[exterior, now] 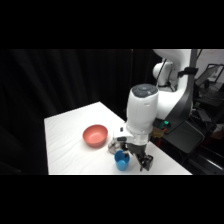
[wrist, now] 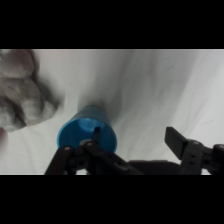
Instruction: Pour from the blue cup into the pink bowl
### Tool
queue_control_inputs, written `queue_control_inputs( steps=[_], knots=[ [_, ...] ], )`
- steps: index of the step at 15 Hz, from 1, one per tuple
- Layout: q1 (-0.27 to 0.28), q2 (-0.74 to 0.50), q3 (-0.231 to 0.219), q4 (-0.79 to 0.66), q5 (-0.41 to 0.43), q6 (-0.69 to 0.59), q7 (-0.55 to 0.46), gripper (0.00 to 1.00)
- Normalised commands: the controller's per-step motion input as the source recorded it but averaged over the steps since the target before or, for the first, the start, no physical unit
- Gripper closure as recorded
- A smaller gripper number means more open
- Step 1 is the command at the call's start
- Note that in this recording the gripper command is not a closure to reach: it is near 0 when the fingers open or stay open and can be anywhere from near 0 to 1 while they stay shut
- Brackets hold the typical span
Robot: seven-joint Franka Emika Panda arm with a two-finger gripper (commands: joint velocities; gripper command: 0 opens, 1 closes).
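Note:
The blue cup (exterior: 121, 160) stands upright on the white table near the lower edge of the side view. Behind it and to the left lies the pink bowl (exterior: 95, 135), well apart from it. My gripper (exterior: 136, 159) is low over the table, right beside the cup. In the wrist view the blue cup (wrist: 87, 132) is at the lower left and my gripper (wrist: 135, 136) is open. One fingertip (wrist: 96, 134) lies over the cup's rim, and the other stands far off to the right over bare table. The bowl is out of the wrist view.
A small grey crumpled object (exterior: 114, 146) lies between bowl and cup, and shows in the wrist view as a grey object (wrist: 20, 92) at the upper left. The side view's lower edge (exterior: 115, 173) cuts the table off just below the cup. Dark equipment stands to the right of the table.

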Motion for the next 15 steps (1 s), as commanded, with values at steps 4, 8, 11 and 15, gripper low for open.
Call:
queue_control_inputs(
  steps=[4,8,11,15],
  knots=[
    [0.218,0.12,-0.233,0.07,-0.218,0.15,0.24,1.0],
    [0.15,-0.01,-0.171,0.07,-0.17,0.05,0.18,1.0],
    [0.187,-0.03,-0.222,0.03,-0.266,0.05,0.26,0.71],
    [0.184,-0.13,-0.274,-0.05,-0.312,0.02,0.32,0.1]
  ],
)
